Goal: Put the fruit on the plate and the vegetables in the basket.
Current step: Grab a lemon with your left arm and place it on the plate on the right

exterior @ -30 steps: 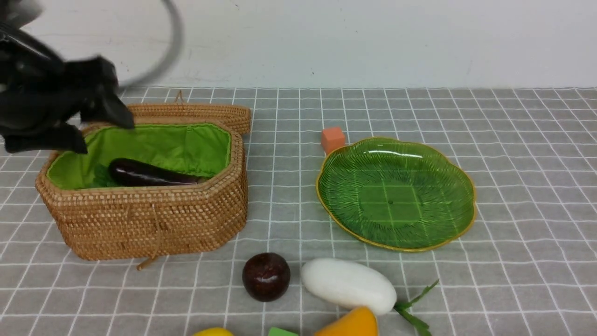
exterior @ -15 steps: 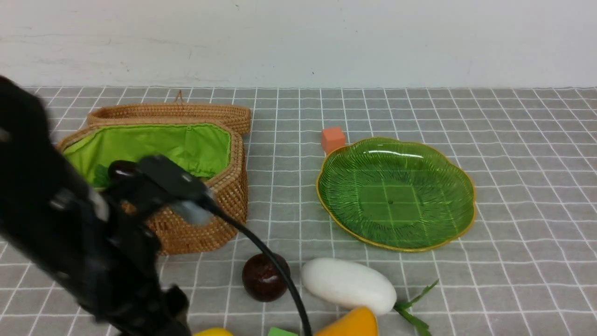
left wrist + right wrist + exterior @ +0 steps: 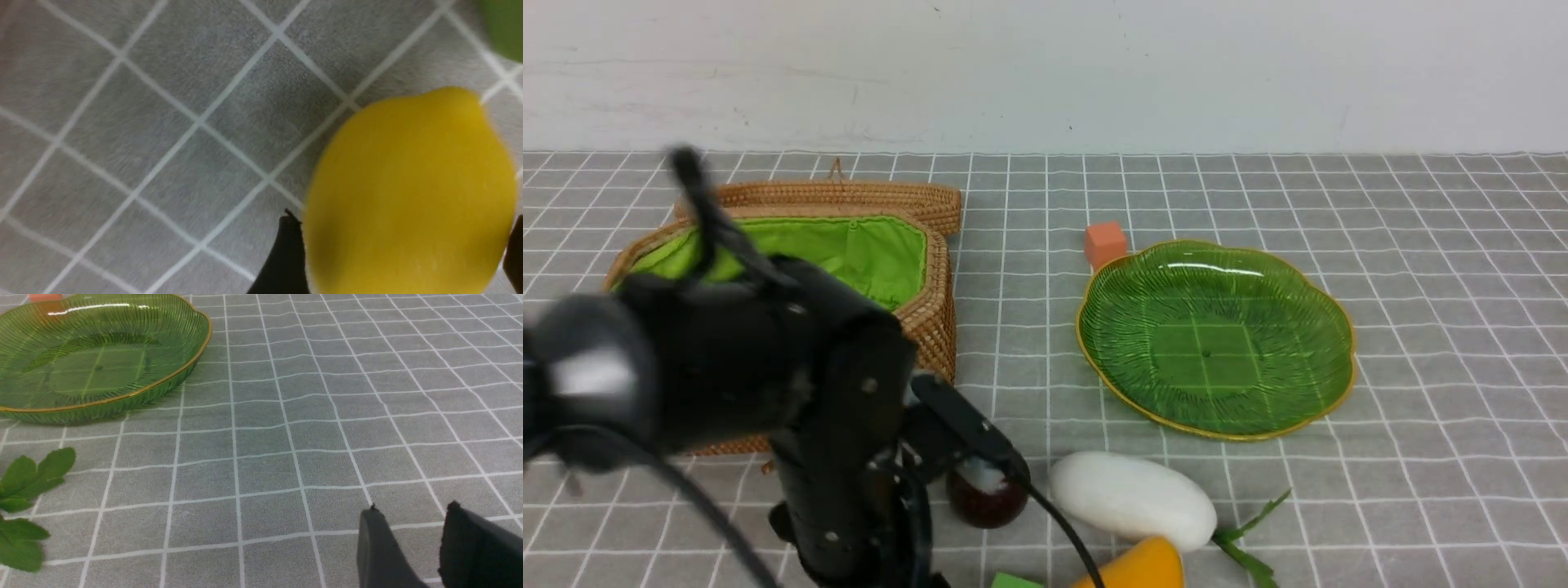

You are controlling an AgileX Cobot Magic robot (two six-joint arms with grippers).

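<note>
1. Table (image 3: 1421, 245): grey grid cloth. Round toys will roll on it if nudged.
2. Basket (image 3: 927, 318): toward the far-left corner, lid folded back. The left arm (image 3: 768, 384) hides most of it, so I can't see what's inside. Risk: the arm is close to its wall, and a wide swing toward the plate could clip it.
3. Plate (image 3: 1217, 343): right of centre, empty, no fruit on it yet.
4. Radish (image 3: 1131, 498) and mango (image 3: 1139, 563): by the near edge, just beside each other, untouched.
5. Lemon (image 3: 408, 192): on the cloth, hidden behind the arm in the front view. Probably by the near edge.
6. Maroon ball (image 3: 988, 502): near edge, right under the wrist cable (image 3: 1058, 523). Risk: cable drag could roll it off.
7. Left pincer (image 3: 402, 249): looks released, jaws spread with one on each side of the lemon. It's too blurred to say whether the pads touch. Risk: the smooth curved skin could squirt out if the squeeze is off-centre.
8. Right pincer (image 3: 412, 522): jaws apart, holding nothing, low over bare cloth and well apart from the plate.
</note>
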